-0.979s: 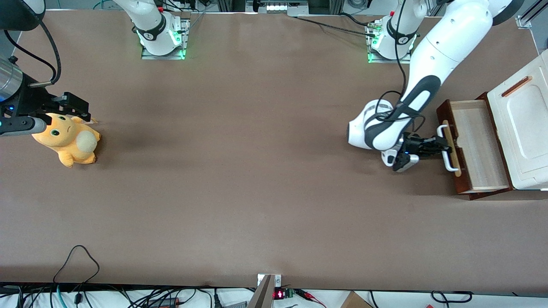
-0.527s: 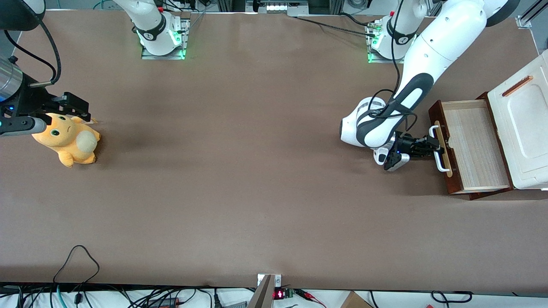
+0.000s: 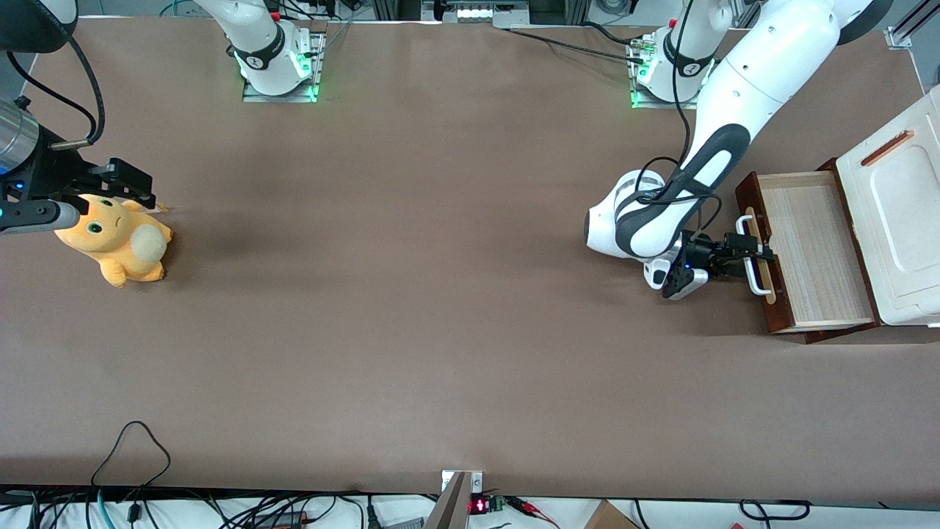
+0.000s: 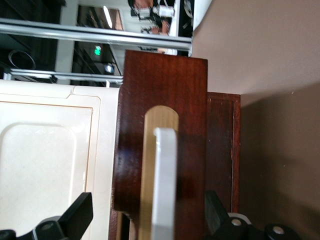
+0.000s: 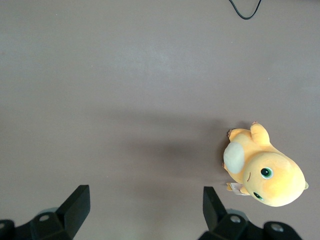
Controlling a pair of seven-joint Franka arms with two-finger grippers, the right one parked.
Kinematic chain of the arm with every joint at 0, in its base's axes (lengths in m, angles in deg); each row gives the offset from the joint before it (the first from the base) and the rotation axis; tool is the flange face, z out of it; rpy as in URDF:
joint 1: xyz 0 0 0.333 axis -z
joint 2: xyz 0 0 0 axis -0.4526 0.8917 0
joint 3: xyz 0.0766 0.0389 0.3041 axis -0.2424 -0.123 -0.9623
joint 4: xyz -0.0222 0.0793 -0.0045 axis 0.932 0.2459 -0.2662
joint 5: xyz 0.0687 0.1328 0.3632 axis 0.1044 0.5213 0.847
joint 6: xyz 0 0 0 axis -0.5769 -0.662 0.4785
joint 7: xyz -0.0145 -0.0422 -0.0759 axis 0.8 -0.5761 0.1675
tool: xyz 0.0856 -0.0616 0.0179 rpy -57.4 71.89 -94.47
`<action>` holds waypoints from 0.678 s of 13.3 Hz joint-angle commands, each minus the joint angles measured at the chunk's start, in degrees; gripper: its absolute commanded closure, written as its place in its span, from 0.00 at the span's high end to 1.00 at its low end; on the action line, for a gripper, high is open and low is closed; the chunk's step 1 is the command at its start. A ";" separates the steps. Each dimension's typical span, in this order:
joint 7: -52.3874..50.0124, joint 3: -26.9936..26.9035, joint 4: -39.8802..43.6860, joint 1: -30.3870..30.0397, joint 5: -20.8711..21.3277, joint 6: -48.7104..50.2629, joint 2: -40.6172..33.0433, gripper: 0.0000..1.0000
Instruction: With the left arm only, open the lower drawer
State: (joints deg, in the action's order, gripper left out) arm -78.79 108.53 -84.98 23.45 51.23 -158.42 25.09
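The brown worktop [image 3: 411, 294] carries a cabinet with a white moulded top [image 3: 899, 220] at the working arm's end. From it the shallow lower drawer with a dark reddish-brown wood front [image 3: 804, 253] stands pulled well out, its pale wood inside bare to the front camera. The glossy white jointed left arm with dark grey bands [image 3: 705, 154] reaches down to the drawer's front.

On that front a pale wood strip [image 4: 155, 165] with a rounded end runs along the dark panel, and a white bar handle [image 4: 165, 185] lies over it, standing off the wood on short legs.

The small black two-finger gripper [image 3: 749, 253] sits at the handle. Its jaws are spread wide: in the wrist view one black finger [image 4: 77, 215] shows against the cabinet's white top, the other at the drawer front's outer edge, the handle between them and touching neither.

Toward the parked arm's end lies an orange plush toy with a cream belly [image 3: 117, 242].
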 commanded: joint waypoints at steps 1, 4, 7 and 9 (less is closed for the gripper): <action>7.75 1.25 8.33 -0.05 -12.17 -3.02 -4.64 0.99; 13.89 1.25 13.97 -0.31 -24.33 -5.94 -8.94 1.00; 25.21 -0.49 20.81 -0.49 -39.59 -8.21 -15.00 1.00; 35.66 -5.66 22.59 -0.49 -49.44 -10.76 -20.70 1.00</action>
State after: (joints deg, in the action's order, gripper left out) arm -52.53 107.16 -63.98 23.24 10.05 -166.60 9.50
